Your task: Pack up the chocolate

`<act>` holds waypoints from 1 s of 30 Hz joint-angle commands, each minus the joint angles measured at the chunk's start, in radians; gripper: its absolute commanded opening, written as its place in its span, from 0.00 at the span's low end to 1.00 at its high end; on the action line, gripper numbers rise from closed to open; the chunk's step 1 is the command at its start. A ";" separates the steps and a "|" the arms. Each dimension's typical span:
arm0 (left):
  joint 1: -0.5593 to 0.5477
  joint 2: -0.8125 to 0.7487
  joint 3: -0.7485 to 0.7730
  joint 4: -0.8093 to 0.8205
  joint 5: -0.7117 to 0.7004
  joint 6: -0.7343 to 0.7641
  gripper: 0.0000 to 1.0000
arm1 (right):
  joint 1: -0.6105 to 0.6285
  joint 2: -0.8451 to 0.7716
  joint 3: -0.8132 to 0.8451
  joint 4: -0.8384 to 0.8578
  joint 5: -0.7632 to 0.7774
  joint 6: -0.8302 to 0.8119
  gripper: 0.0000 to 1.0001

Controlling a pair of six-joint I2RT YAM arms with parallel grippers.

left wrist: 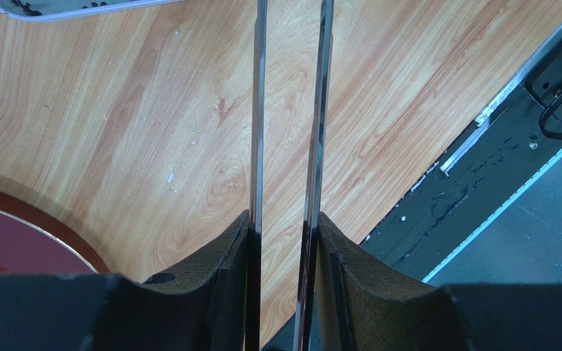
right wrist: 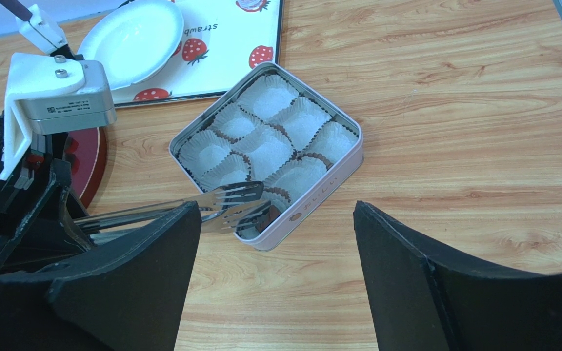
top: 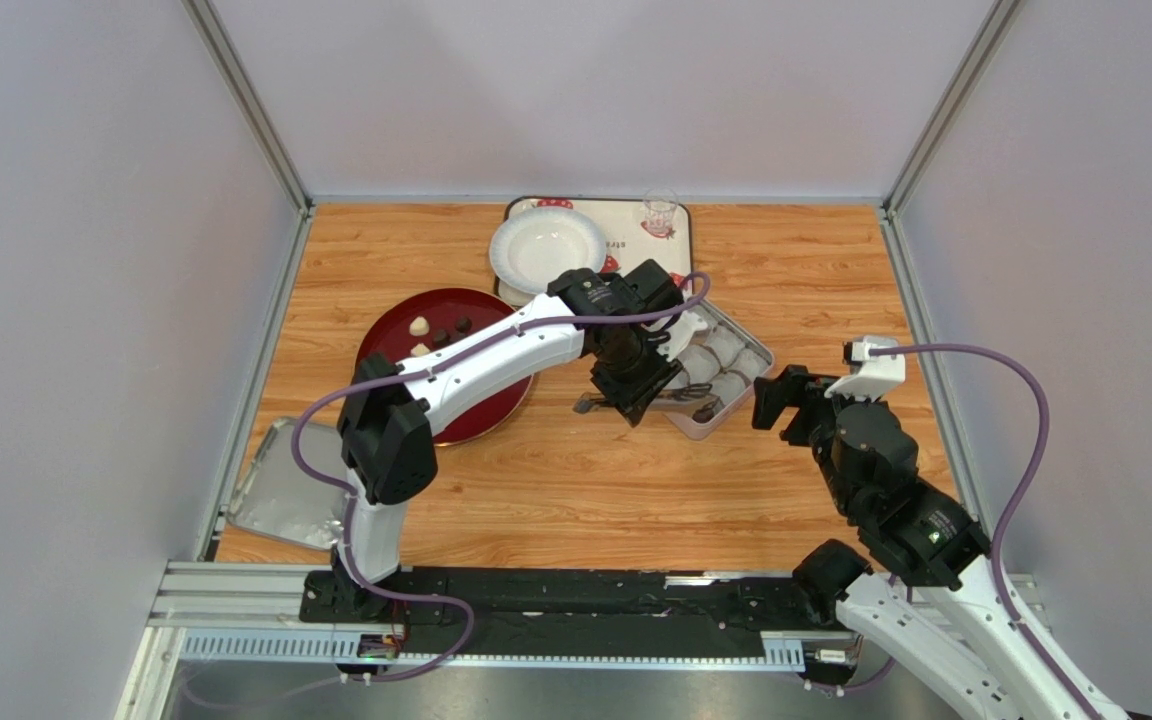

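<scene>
steel tongs [right wrist: 222, 196] squeezed in my left gripper [left wrist: 285, 238], right gripper [right wrist: 275, 219] gaping empty, loosen gently low over the tin [right wrist: 319, 193]

Bright, even light falls from above. The desk [top: 823, 285] around the square tin [top: 705, 428] shows only soft, faint shadows, the deepest under the left arm [top: 492, 360] just left of the tin. Paper cups [right wrist: 269, 146] inside the tin look almost washed-out white. The metal tongs [left wrist: 257, 110] carry thin glare streaks. The jaws of the left gripper [left wrist: 284, 219] and the right gripper [right wrist: 276, 212] are dark and slightly soft.
</scene>
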 commanded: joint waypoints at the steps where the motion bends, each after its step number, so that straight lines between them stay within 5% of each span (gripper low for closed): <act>1: -0.009 -0.048 0.045 0.029 -0.009 -0.017 0.41 | 0.005 -0.009 -0.002 0.025 0.005 -0.010 0.80; 12: 0.008 -0.225 -0.040 0.104 -0.159 -0.126 0.33 | 0.005 -0.017 -0.002 0.025 0.004 -0.010 0.80; 30: 0.183 -0.693 -0.583 0.034 -0.345 -0.489 0.33 | 0.005 0.003 -0.009 0.045 -0.041 -0.014 0.80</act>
